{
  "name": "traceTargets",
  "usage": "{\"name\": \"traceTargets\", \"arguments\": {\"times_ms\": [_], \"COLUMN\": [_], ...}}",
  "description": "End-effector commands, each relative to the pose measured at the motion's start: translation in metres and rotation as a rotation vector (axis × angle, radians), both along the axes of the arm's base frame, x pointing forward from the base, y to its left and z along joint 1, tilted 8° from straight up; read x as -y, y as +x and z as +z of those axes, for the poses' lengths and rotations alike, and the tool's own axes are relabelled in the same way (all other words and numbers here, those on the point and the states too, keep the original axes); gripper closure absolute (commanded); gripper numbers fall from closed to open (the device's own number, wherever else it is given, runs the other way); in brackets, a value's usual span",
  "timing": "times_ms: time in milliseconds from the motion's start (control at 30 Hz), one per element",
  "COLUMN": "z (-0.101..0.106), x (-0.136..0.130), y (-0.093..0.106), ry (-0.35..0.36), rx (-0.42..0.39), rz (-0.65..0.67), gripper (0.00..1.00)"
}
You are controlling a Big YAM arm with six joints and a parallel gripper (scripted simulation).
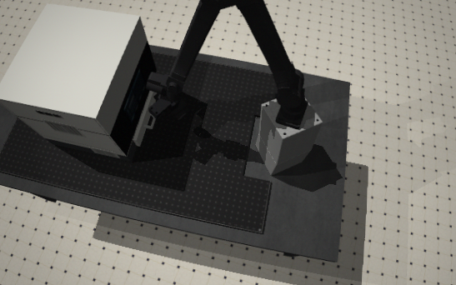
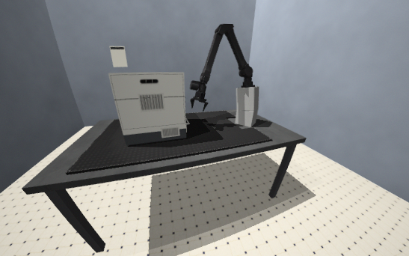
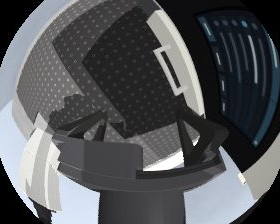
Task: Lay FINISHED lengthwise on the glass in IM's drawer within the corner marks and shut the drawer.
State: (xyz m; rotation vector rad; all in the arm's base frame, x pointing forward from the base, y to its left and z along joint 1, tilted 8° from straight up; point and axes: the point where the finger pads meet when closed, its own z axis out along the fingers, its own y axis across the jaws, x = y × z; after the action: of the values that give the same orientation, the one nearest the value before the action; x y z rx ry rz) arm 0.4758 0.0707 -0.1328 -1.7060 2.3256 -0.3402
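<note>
The gel imager IM [image 1: 66, 58] [image 2: 146, 101] is a pale box standing upright on the black mat [image 1: 207, 196]. Its dark front with a blue-lit window shows in the wrist view [image 3: 237, 50]. The pale drawer front [image 1: 142, 121] [image 3: 185, 96], with a small handle, sits close against the imager's front at the bottom. I cannot tell whether a gap is left. My gripper [image 1: 157, 107] [image 2: 199, 103] [image 3: 141, 112] is open and empty. It hangs back from the drawer front and higher than it, well above the mat. The cassette FINISHED is not in view.
The arm's pale base block [image 1: 287, 137] [image 2: 247, 106] stands on the right of the dark table [image 2: 164, 168]. A paper sheet [image 2: 118, 56] hangs on the wall behind the imager.
</note>
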Motion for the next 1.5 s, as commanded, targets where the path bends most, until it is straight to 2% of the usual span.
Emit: {"name": "traceTargets", "arguments": {"times_ms": [0, 33, 500, 600, 1100, 1233, 1300, 1367, 1467], "z": [0.012, 0.012, 0.025, 0.026, 0.039, 0.040, 0.032, 0.038, 0.038], "x": [-0.005, -0.005, 0.002, 0.002, 0.013, 0.014, 0.016, 0.016, 0.016], "y": [-0.006, -0.006, -0.060, -0.062, -0.124, -0.130, -0.135, -0.122, -0.122], "ry": [0.041, 0.041, 0.131, 0.134, 0.187, 0.190, 0.173, 0.198, 0.198], "rx": [0.004, 0.004, -0.062, -0.064, -0.110, -0.113, -0.134, -0.108, -0.108], "rz": [-0.128, -0.128, -0.537, -0.555, -1.007, -1.059, -1.063, -1.058, -1.058], "gripper": [0.00, 0.00, 0.00, 0.00, 0.00, 0.00, 0.00, 0.00, 0.00]}}
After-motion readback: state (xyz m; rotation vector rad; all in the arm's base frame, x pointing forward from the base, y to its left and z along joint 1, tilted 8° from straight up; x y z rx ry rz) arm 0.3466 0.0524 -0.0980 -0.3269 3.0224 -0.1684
